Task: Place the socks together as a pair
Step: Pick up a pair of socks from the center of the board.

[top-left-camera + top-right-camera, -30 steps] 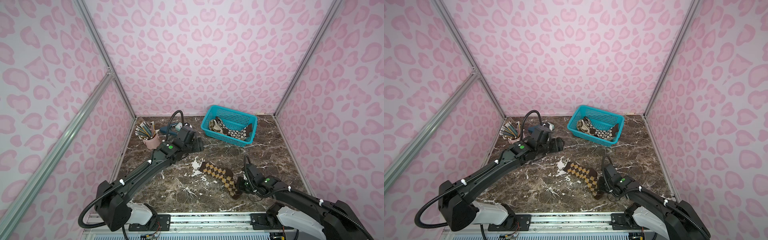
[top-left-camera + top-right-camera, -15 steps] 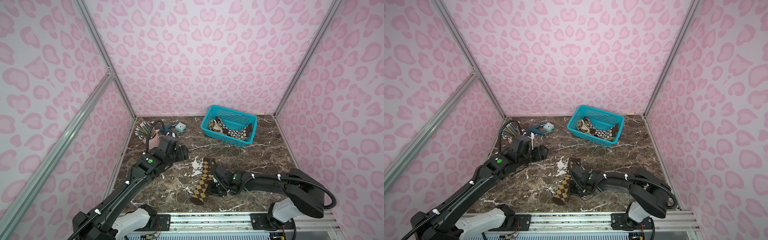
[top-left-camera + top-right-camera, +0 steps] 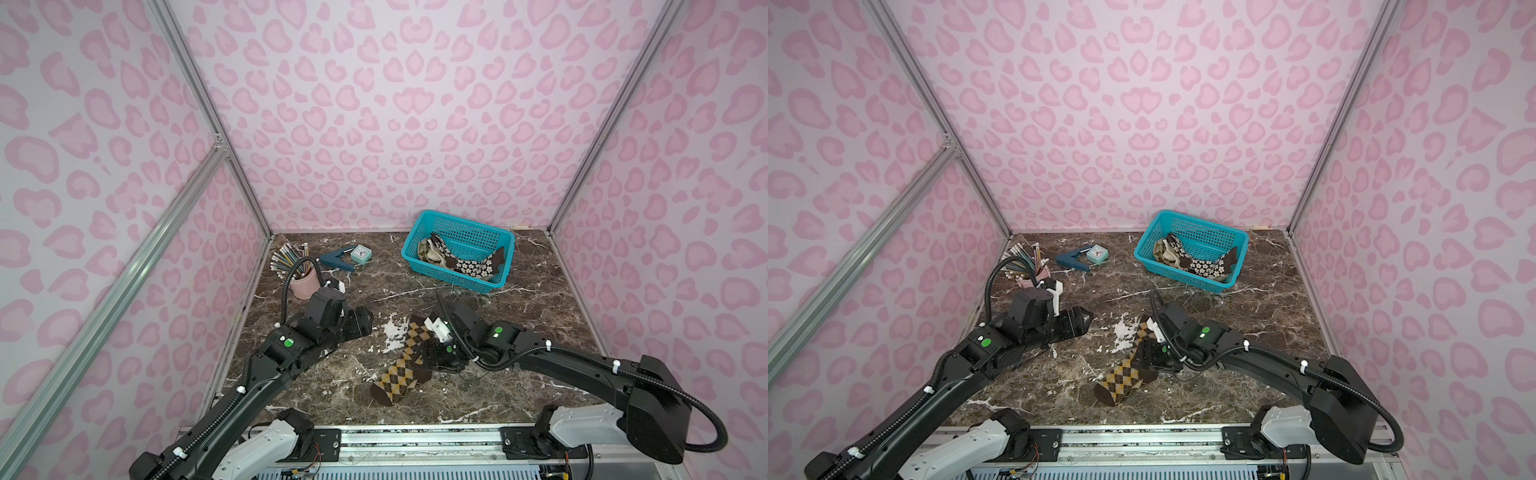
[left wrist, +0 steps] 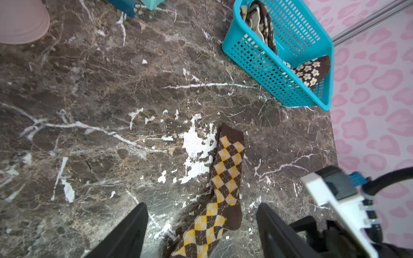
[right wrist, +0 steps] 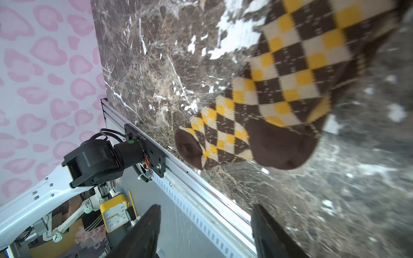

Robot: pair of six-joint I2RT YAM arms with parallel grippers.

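Left wrist: argyle sock (image 4: pixel 225 176) on tabletop (image 4: pixel 89 89)

A knitted argyle sock (image 3: pixel 400 374), matt and soft, lies on a polished brown marble-look tabletop (image 3: pixel 540 316) that is veined white and flaked to rough pale patches. A smooth teal plastic basket (image 3: pixel 453 279) with perforated walls holds a flowered knit sock (image 3: pixel 471 266). A brushed aluminium rail (image 3: pixel 415 434) edges the front.

Teal basket (image 3: pixel 1177 272) on the dark marble table (image 3: pixel 1266 299), flowered sock (image 3: pixel 1204 266) draped inside it, argyle sock (image 3: pixel 1125 374) lying flat well in front of the basket, right claw (image 3: pixel 1150 357) low over its basket-side edge, left claw (image 3: pixel 1077 322) front-left of the basket
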